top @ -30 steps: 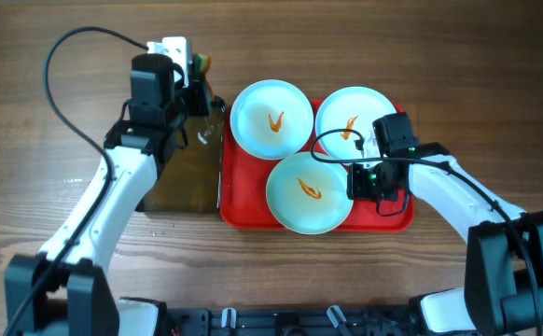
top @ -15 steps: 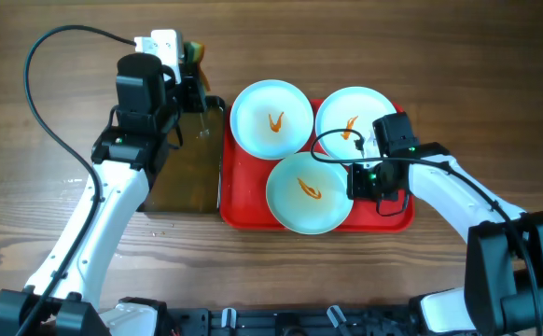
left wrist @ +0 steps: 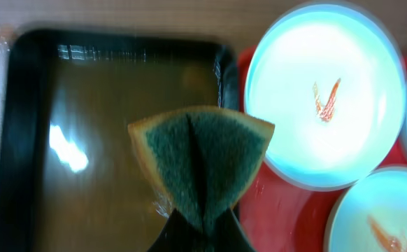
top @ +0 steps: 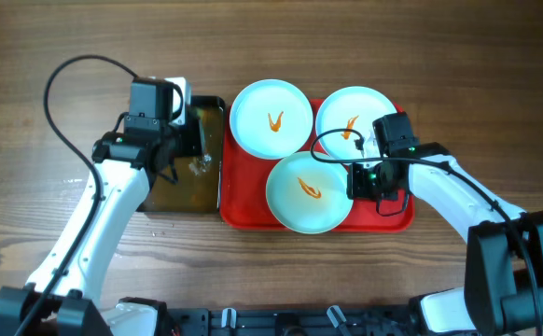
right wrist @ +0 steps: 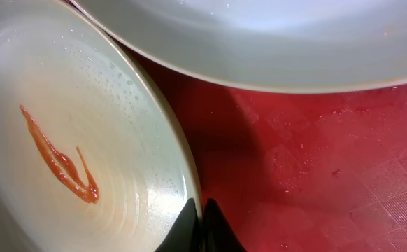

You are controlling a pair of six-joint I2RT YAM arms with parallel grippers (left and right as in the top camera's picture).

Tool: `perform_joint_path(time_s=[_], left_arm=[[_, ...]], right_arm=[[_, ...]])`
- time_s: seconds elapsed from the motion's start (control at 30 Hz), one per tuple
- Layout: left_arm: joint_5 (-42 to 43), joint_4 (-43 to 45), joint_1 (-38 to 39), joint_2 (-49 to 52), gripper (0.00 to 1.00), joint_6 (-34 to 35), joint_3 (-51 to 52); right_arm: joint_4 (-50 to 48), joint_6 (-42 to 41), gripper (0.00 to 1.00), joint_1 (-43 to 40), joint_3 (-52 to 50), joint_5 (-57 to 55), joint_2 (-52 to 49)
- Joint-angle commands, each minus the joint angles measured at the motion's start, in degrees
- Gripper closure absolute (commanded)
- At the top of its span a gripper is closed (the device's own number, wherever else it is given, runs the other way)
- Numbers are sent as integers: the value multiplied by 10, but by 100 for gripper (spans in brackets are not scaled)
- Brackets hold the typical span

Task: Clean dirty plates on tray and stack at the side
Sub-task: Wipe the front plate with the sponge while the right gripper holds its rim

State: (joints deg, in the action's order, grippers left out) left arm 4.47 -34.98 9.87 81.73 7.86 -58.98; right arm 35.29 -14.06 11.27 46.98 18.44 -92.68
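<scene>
Sponge (left wrist: 202, 168), folded, is pinched in left gripper (left wrist: 203, 225) above black tray (left wrist: 22, 140); right gripper (right wrist: 198, 211) nips rim of near plate (top: 299, 203) on red tray (top: 397, 222). Advise carrying sponge right, then firm wiping across central sauce smear (top: 310, 190).

Pale blue-white plates (top: 253, 110), thin orange squiggle (top: 274, 121) at each centre. Textured red tray (top: 240, 213). Black tray (left wrist: 20, 140) at left, brownish water (left wrist: 91, 147). Sponge (left wrist: 202, 159) dark green, edge seemingly yellowish through blur.
</scene>
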Motion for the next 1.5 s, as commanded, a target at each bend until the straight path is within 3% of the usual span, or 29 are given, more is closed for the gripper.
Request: perform_joint_path(time_s=[0.0, 0.2, 0.3, 0.4, 0.53, 0.87, 1.1, 1.3, 1.47], left_arm=[[17, -47, 4, 39, 96, 4, -3], [77, -54, 4, 61, 96, 5, -3], [148, -53, 9, 61, 96, 6, -3], [214, -30, 43, 63, 96, 61, -3], [223, 72, 136, 83, 96, 168, -3], [421, 311, 224, 252, 96, 275, -3], [445, 356, 261, 315, 96, 304, -3], [331, 276, 246, 322, 96, 303, -3], [294, 228, 218, 318, 96, 268, -3]], right_arm=[[-1, 0, 96, 1, 2, 9, -7], [-1, 0, 96, 1, 2, 10, -7], [-1, -1, 96, 2, 2, 10, -7], [-1, -1, 96, 2, 2, 10, -7], [-1, 0, 96, 2, 2, 10, -7], [-1, 0, 96, 2, 2, 10, -7], [-1, 1, 96, 2, 2, 10, -7], [-1, 1, 96, 1, 2, 10, -7], [0, 2, 96, 1, 2, 10, -7]])
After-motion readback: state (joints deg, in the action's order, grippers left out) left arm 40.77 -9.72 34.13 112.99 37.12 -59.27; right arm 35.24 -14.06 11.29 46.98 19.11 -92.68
